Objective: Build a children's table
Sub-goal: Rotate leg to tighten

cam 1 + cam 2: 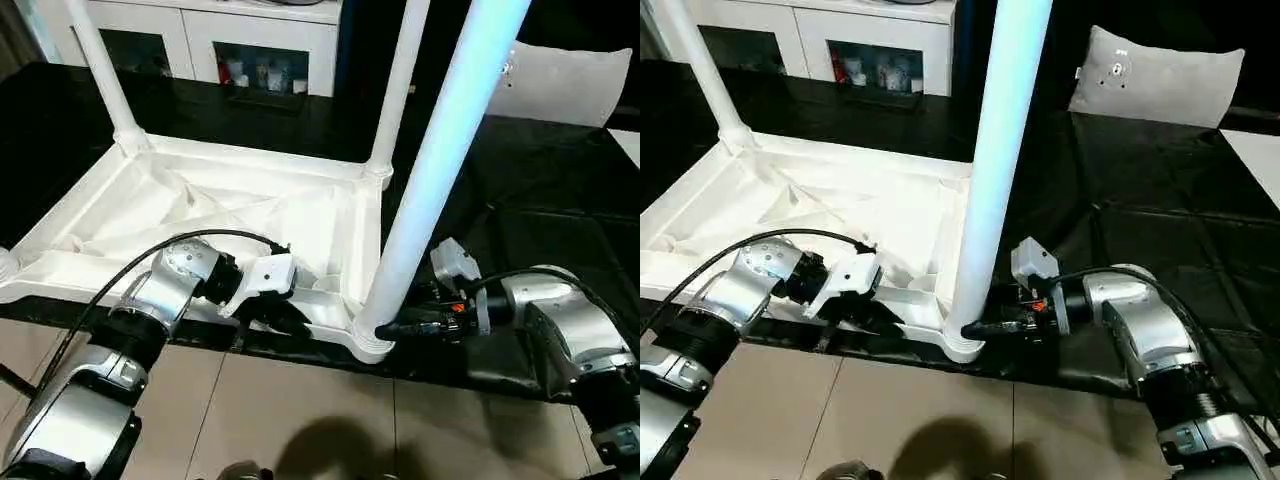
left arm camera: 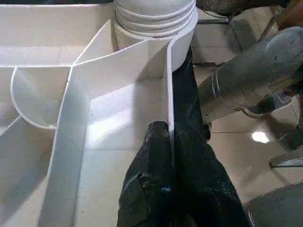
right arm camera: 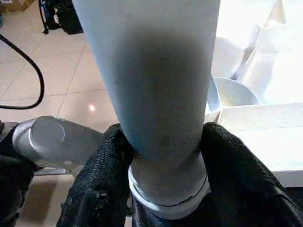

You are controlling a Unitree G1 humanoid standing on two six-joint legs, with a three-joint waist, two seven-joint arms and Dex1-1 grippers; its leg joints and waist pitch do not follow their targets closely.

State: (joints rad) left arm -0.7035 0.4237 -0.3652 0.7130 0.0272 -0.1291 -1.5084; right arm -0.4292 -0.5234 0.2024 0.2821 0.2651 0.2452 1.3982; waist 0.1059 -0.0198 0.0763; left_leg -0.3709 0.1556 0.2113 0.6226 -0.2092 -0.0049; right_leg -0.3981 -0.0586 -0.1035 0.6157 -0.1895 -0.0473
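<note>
Seemingly seated, smooth tapered leg pinched by right hand, left hand pinching ribbed tabletop rim.

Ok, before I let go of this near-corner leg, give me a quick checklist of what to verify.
1. Right gripper clamped around the base of the near leg: ok.
2. Left gripper pinching the tabletop rim wall to steady it: ok.
3. Near leg sitting in its corner socket: ok; whether fully seated, cannot tell.
4. Near leg upright: cannot tell, it looks tilted in the head views.
5. Two far legs standing in their sockets: ok.
6. Fourth leg fitted: cannot tell.
</note>
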